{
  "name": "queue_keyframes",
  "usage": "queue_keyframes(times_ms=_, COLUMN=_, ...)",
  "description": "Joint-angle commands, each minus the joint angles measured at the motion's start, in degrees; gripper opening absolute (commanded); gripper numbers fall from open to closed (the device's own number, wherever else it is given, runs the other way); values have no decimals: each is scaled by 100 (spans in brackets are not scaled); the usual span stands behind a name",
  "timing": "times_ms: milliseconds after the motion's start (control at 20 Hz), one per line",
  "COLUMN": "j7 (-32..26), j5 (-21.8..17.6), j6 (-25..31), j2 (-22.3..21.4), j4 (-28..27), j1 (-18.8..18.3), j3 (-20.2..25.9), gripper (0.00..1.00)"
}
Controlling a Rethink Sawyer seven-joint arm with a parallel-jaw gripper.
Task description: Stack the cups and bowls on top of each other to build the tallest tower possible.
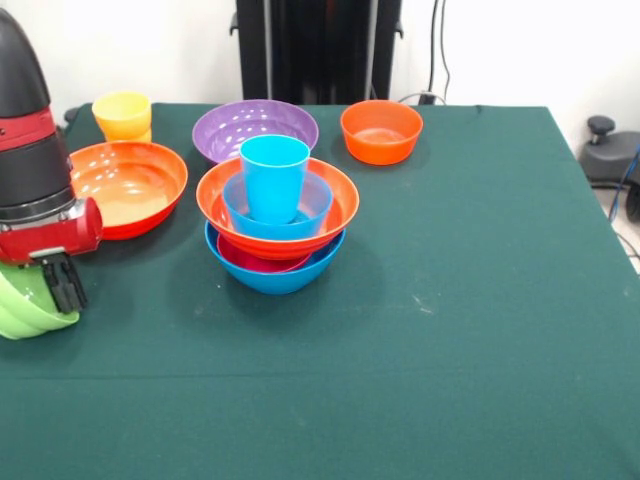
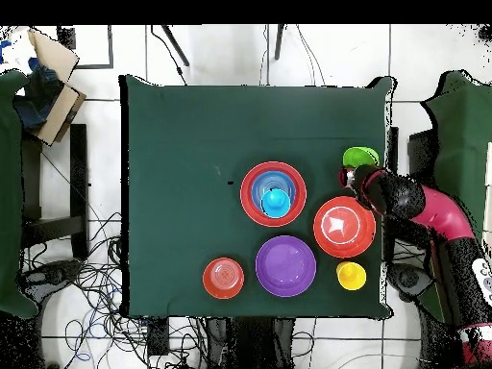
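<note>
The tower stands mid-table: a large blue bowl (image 1: 278, 275), a magenta bowl (image 1: 258, 264), a large orange bowl (image 1: 335, 205), a medium blue bowl (image 1: 312, 205) and the sky blue cup (image 1: 273, 175) upright on top; it also shows in the overhead view (image 2: 274, 193). The ribbed lime green bowl (image 1: 25, 308) (image 2: 361, 157) sits tilted at the table's left edge in the front view. My gripper (image 1: 62, 285) (image 2: 347, 177) is right at its rim; contact is unclear. The yellow cup (image 1: 122, 115) (image 2: 351, 276) stands at the far left.
A second large orange bowl (image 1: 128, 185) (image 2: 344, 227) lies between the green bowl and the yellow cup. The purple bowl (image 1: 255, 128) (image 2: 285, 265) and the small orange bowl (image 1: 381, 130) (image 2: 223, 278) stand behind the tower. The green tablecloth (image 1: 480, 330) covers the table.
</note>
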Motion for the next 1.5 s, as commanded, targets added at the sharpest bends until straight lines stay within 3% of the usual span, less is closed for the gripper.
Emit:
queue_keyframes(times_ms=50, j7=-1143, j5=-272, j6=275, j2=104, j4=-301, j1=164, j3=-304, gripper=0)
queue_keyframes(times_ms=500, j7=-756, j5=-83, j6=535, j2=-471, j4=54, j1=315, j3=-343, gripper=0)
queue_keyframes(times_ms=550, j7=-786, j5=-53, j6=575, j2=-488, j4=22, j1=328, j3=-325, gripper=100)
queue_keyframes(times_ms=1200, j7=-608, j5=381, j6=1281, j2=-918, j4=-282, j1=743, j3=-308, gripper=100)
queue_keyframes(times_ms=1500, j7=-676, j5=298, j6=1121, j2=-499, j4=-721, j1=936, j3=-354, gripper=100)
